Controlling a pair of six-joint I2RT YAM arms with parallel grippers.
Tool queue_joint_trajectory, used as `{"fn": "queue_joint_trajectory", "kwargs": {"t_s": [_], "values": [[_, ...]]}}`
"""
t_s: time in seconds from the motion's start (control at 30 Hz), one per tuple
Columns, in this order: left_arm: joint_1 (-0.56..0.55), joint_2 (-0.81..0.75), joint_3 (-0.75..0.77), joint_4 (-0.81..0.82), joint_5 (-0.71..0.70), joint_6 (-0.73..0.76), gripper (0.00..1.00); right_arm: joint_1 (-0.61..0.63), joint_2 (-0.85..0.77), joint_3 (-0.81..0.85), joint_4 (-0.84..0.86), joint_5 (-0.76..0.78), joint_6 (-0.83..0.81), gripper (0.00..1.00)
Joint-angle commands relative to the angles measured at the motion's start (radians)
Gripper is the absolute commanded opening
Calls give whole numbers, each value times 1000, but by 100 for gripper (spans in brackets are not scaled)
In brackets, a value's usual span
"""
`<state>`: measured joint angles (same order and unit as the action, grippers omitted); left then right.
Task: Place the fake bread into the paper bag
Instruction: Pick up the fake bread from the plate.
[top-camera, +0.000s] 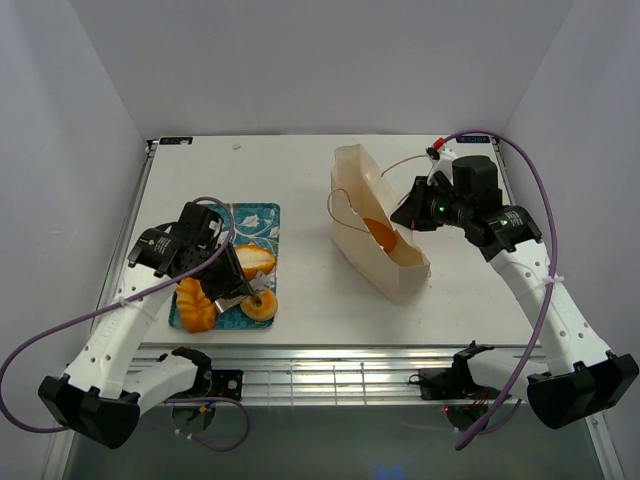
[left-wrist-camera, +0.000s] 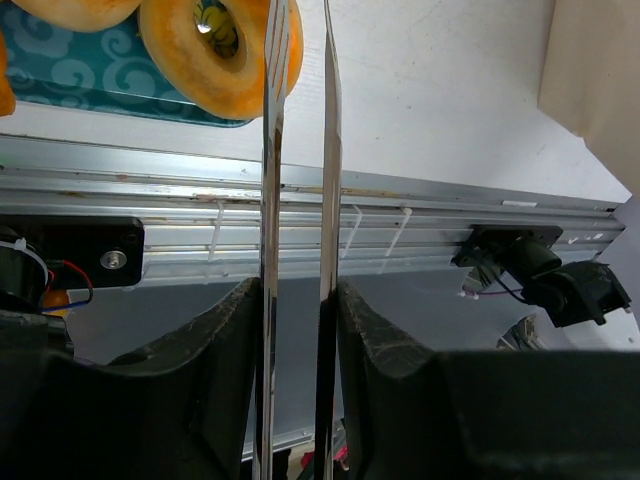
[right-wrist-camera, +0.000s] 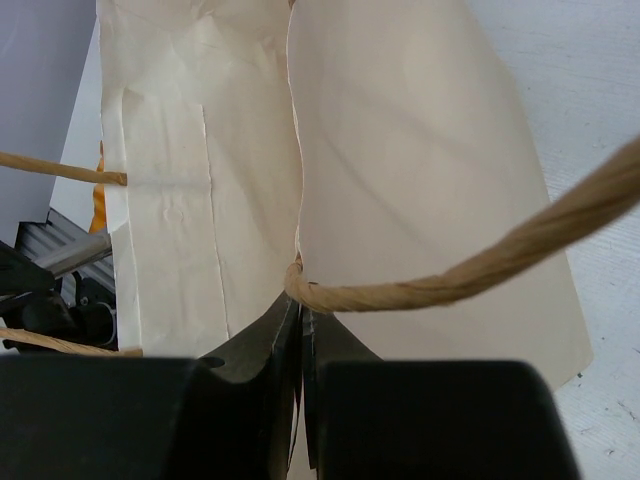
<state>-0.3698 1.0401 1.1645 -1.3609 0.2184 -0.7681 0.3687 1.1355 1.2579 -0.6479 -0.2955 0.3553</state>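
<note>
The paper bag (top-camera: 385, 262) stands open right of centre, with one golden pastry (top-camera: 380, 232) inside it. My right gripper (top-camera: 413, 212) is shut on the bag's right rim, where the cord handle (right-wrist-camera: 450, 280) joins the paper (right-wrist-camera: 420, 150). On the teal tray (top-camera: 255, 215) lie a ring bagel (top-camera: 262, 306), a roll (top-camera: 256, 262) and a ridged pastry (top-camera: 195, 305). My left gripper (top-camera: 243, 290) hangs just over the bagel. In the left wrist view its thin blades (left-wrist-camera: 298, 10) stand a narrow gap apart beside the bagel (left-wrist-camera: 180, 60), with nothing gripped between them.
The tray's front edge (left-wrist-camera: 60, 75) lies close to the table's near edge, with the metal rail (left-wrist-camera: 400, 200) below it. The bag's left cord handle (top-camera: 338, 210) loops out toward the tray. The enclosure's walls stand at both sides and the back.
</note>
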Motion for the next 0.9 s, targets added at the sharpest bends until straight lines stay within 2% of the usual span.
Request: {"fn": "queue_joint_trajectory", "kwargs": {"t_s": [0.0,0.4,0.87], "values": [[2,-5,-18,-49,49,44,45,7,-22,0,28,-14,-4,8],[2,-15,17,-50,-77,39,45,9,-16,11,17,-14,-4,8],[11,-46,-55,-55,-42,62,49,16,-8,5,24,-19,-4,8]]}}
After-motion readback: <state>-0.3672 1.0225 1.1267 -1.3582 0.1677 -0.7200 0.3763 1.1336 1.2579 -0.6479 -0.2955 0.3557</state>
